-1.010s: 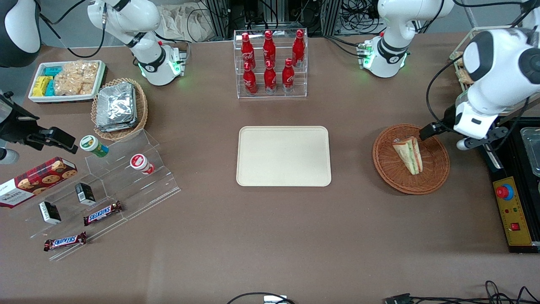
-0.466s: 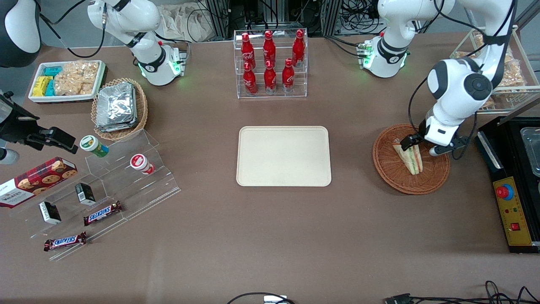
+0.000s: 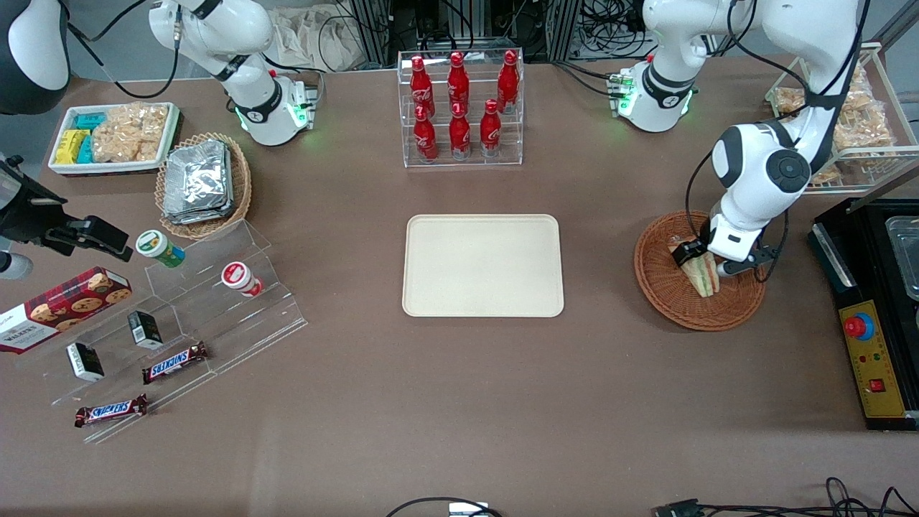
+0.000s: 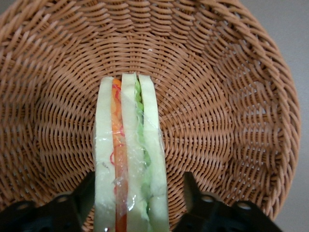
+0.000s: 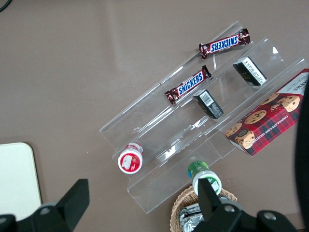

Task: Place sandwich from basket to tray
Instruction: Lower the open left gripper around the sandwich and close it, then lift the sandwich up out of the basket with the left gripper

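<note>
We see woven wicker basket, rough; sandwich in glossy clear wrap; gripper over it, matt black plastic; tray smooth matt.

Lots of snack stuff sitting around on the brown surface. A clear rack of red cola bottles is standing farthest from the front camera. Toward the parked arm's end, a tan wicker basket of foil packets is lying beside a white bin of snacks, with Snickers bars, a cookie box and two small tubs sitting on clear acrylic steps.
</note>
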Robot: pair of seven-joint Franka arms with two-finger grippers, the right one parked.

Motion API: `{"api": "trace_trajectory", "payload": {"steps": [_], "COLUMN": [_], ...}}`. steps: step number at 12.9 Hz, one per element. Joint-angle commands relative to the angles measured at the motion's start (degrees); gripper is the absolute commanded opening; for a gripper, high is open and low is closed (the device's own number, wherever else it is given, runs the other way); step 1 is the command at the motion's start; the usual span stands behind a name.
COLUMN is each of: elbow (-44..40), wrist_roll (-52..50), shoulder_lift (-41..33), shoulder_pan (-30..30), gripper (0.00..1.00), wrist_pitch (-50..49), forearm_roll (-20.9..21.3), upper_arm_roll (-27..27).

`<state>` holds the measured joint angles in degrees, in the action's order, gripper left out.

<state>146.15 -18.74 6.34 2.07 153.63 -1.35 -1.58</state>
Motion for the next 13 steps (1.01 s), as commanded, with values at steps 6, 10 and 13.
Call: {"api": "trace_trajectory", "payload": {"steps": [6,10,13], "elbow": [-2.3,-17.8,-35.4], "wrist_roll": [-0.1,5.7,13.4], "shoulder_lift": [-11.0,-17.3,-14.7], "shoulder_pan": [-0.1,-0.1,-0.1], "gripper": [0.09,0.09,0.09], "wrist_pitch": [-13.8,-39.0,-55.2], "forearm_roll": [1.0,1.0,0.9], "upper_arm_roll": [0.2,0.1,0.3]}}
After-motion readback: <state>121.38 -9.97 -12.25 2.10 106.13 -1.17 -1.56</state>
